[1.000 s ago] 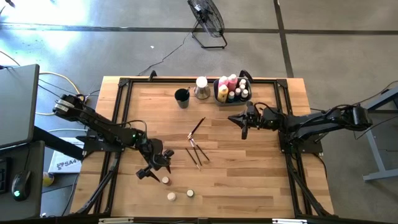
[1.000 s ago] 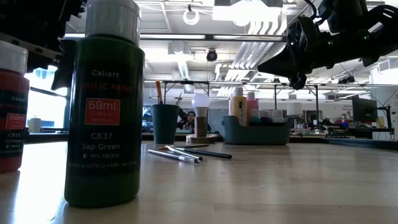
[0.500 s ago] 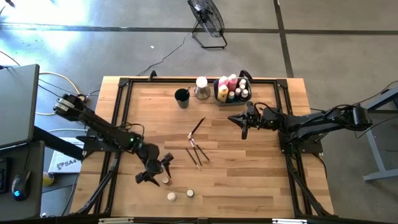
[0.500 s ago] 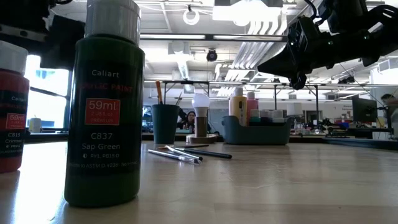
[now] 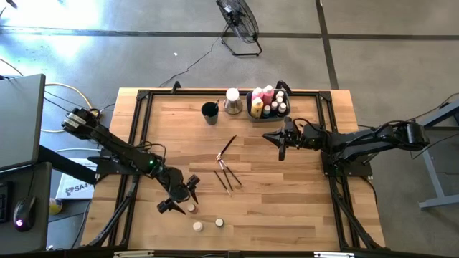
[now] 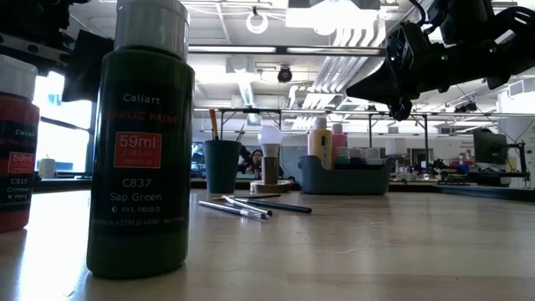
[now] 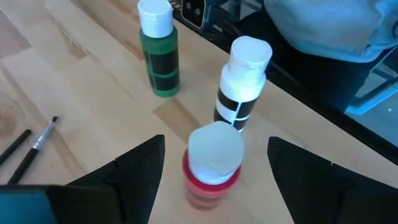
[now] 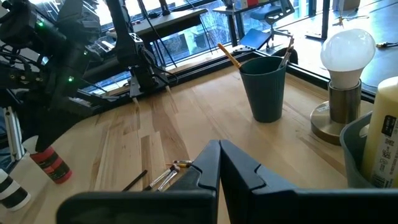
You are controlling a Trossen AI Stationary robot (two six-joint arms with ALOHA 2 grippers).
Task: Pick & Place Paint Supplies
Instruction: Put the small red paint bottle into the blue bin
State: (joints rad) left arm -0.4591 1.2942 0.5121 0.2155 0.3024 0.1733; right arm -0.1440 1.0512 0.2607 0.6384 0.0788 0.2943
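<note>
Left gripper [image 7: 214, 171] part open, red paint bottle [image 7: 211, 163] between its fingers, ungripped.

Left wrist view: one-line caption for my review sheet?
Open left gripper straddles a red paint bottle; green and white bottles stand beyond.

A light wooden table [image 5: 287, 201] with a black metal frame stands on a grey concrete floor [image 5: 373, 50] crossed by dark seams, with a black floor fan [image 5: 239, 23] beyond its far edge and a thin cable trailing from it. A dark desk [image 5: 18, 122] with a computer mouse [image 5: 19, 221] sits at one side. Across the table the room opens into a workshop with ceiling lights [image 6: 257, 21], exposed ducts and bright windows [image 6: 63, 138].
</note>
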